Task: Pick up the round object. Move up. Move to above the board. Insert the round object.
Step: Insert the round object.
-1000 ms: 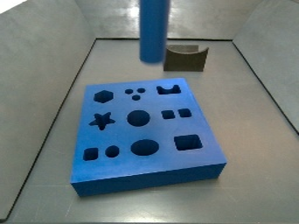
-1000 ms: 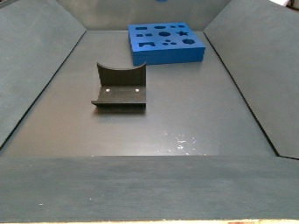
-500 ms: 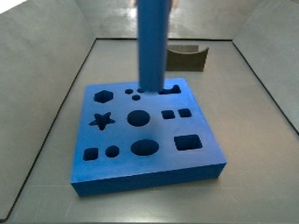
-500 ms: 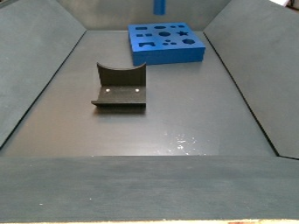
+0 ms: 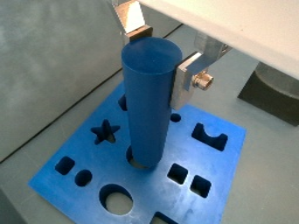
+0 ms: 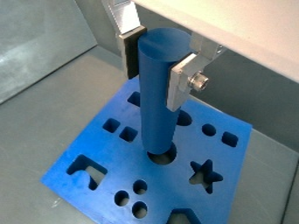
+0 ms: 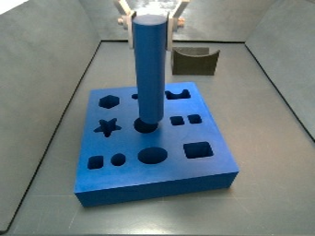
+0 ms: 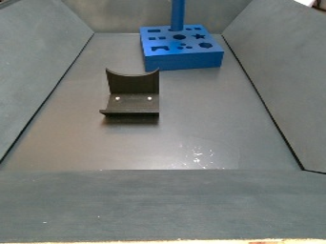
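The round object, a tall blue cylinder, stands upright with its lower end just above the middle round hole of the board, a blue slab with many cut-outs. It shows the same way in both wrist views and small at the far end in a side view. My gripper is at the peg's top end, one silver finger on each side. In a side view the jaws press against the peg on both sides, so the gripper is closed on it.
A dark olive notched block sits behind the board and shows large in a side view. Grey sloped walls enclose the dark floor. Other holes in the board surround the middle one.
The peg has come down from higher above the board to just above the middle round hole. The gripper's fingers have dropped into sight at the peg's top.
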